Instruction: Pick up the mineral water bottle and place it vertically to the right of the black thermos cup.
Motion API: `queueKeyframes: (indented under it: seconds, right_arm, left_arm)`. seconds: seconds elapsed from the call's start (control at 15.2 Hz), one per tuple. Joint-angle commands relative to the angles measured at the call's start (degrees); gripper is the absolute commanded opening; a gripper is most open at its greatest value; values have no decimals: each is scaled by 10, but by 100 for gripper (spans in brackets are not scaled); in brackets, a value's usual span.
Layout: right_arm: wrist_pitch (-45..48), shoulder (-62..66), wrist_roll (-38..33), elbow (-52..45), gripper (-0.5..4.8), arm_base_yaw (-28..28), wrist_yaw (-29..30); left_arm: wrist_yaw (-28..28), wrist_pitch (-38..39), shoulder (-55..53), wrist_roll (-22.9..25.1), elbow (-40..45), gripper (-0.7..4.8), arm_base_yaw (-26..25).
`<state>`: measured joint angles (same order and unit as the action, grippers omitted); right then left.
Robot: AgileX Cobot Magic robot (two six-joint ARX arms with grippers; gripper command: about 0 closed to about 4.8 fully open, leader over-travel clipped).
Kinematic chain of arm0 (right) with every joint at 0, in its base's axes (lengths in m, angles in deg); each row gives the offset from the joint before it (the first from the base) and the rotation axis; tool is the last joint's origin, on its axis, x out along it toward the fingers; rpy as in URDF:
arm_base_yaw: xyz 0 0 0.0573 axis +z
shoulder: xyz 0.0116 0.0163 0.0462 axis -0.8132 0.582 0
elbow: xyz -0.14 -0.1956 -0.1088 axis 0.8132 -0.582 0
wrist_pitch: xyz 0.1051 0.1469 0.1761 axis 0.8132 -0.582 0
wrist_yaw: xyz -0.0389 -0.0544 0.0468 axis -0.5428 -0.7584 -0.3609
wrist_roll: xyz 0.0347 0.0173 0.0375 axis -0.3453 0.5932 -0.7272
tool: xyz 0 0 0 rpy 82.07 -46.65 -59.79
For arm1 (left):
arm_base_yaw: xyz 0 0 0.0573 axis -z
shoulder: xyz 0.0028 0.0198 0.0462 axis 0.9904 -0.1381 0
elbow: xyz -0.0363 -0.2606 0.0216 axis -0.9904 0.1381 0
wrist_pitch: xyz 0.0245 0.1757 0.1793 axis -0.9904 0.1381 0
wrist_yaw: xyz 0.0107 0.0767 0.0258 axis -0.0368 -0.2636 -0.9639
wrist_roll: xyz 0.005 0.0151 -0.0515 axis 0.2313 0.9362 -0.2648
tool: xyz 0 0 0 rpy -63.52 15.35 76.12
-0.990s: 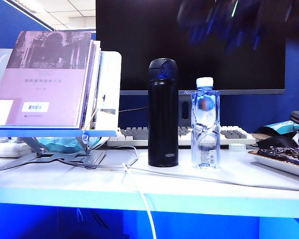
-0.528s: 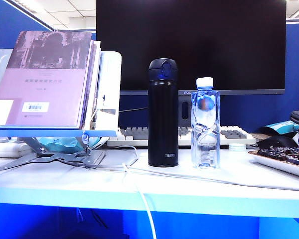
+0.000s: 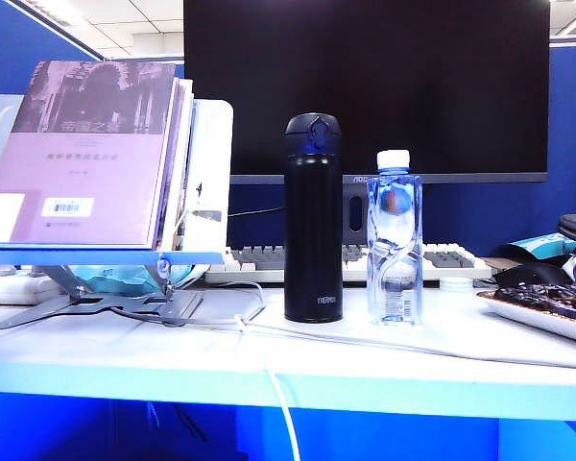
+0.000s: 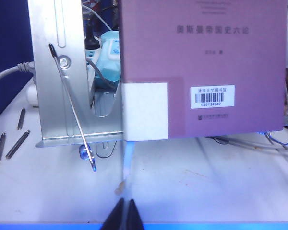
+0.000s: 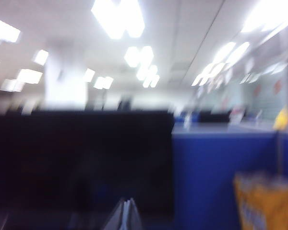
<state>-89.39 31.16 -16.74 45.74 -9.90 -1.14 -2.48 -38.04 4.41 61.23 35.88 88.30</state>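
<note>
both pincers are pressed together, empty: left pincer (image 4: pixel 125 215) low before the purple book (image 4: pixel 201 67); right pincer (image 5: pixel 126 215) aloft. the clear ribbed mineral water bottle (image 3: pixel 395 240) stands upright just right of the tall matte-black thermos cup (image 3: pixel 313 219), so i judge placement finished.

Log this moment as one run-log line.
mineral water bottle: upright, right of black thermos cup, ungripped | left gripper: shut, before the book stand | right gripper: shut, raised, facing monitor

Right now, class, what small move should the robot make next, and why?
Probably none beyond parking: the water bottle stands upright just right of the black flask. The right claw is shut, empty, facing the ceiling; the left claw is shut above the desk.
</note>
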Motion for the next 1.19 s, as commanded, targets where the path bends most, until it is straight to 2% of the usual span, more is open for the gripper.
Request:
queueKeyframes:
  seconds: [0.07,0.13,0.26,0.59,0.66,0.92,1.19]
  right_arm:
    - [-208,-9,-127,-7,-2,0,35]
    - [-216,-10,-156,-44,-2,-1,66]
    - [-179,-9,-160,-114,-2,-1,89]
    - [-87,-2,-156,-254,-2,-17,91]
    - [-76,-3,-156,-273,-2,-44,108]
    - [-24,-11,-186,-335,-2,-240,269]
    - [13,-11,-243,-377,-1,-329,272]
  left_arm:
    - [4,8,2,2,0,-4,0]
    - [4,8,2,2,0,-4,0]
    - [4,8,2,2,0,-4,0]
    - [4,8,2,2,0,-4,0]
    - [4,8,2,2,0,-4,0]
    - [4,8,2,2,0,-4,0]
    - [4,8,2,2,0,-4,0]
